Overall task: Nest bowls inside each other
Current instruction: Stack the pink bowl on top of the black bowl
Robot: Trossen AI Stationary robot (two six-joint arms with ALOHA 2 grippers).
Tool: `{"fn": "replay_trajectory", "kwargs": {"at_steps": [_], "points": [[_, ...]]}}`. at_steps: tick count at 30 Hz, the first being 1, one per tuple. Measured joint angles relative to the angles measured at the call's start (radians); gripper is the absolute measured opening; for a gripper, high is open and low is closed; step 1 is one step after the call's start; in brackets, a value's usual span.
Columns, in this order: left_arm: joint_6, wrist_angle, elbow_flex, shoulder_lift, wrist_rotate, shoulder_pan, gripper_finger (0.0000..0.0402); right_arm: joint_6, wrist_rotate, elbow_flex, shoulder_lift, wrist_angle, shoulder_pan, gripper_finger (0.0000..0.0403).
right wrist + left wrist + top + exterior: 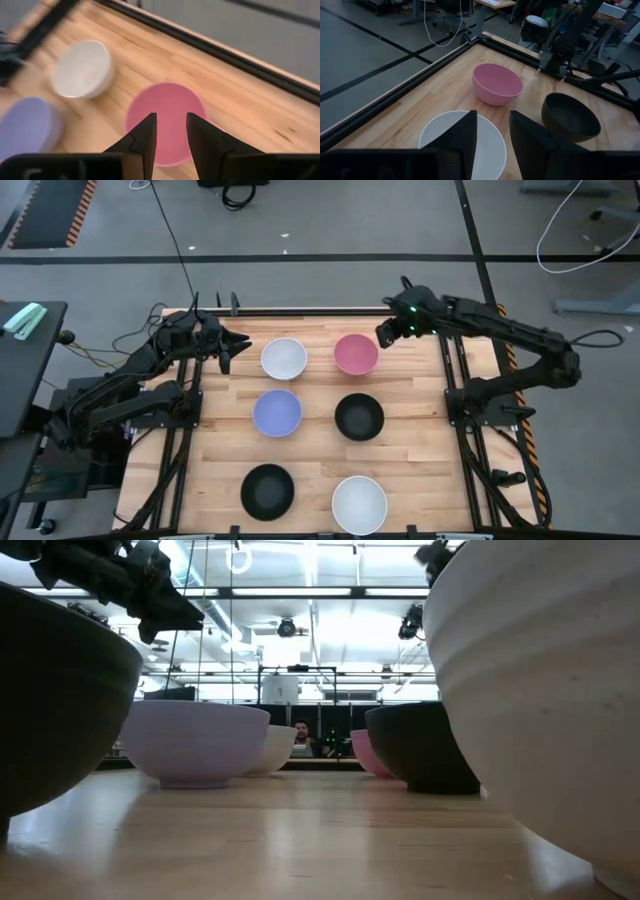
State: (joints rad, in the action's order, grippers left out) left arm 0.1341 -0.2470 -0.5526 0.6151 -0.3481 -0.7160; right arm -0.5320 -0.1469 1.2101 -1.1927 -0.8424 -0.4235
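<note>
Overhead, right gripper (pixel 168 131) hangs slightly parted above the pink bowl (pixel 167 120), holding nothing

Six bowls, in plain colours: pink bowl (pixel 356 353), lavender-blue bowl (pixel 277 412), two white bowls (pixel 284 358) (pixel 359 504), two black bowls (pixel 359 417) (pixel 267 490). Pale wood-grain table (pixel 315 455), black-framed. Dark arms.

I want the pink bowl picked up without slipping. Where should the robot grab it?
Probably by the rim, coming from above. The pink bowl sits upright and open, with smooth round sides, so one finger inside and one outside its wall should hold best. The right gripper, open, is nearest.
</note>
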Motion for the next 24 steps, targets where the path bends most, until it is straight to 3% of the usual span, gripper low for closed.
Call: {"fn": "replay_trajectory", "kwargs": {"at_steps": [10,24], "points": [[-0.016,-0.029,0.0,0.0,0.0,0.0,0.013,0.012,0.182,0.035,-0.183,-0.153,-0.119,0.0113],[-0.018,-0.054,0.0,0.0,0.0,0.0,0.0128,0.125,0.172,0.035,-0.439,-0.097,-0.168,0.0114]]}}
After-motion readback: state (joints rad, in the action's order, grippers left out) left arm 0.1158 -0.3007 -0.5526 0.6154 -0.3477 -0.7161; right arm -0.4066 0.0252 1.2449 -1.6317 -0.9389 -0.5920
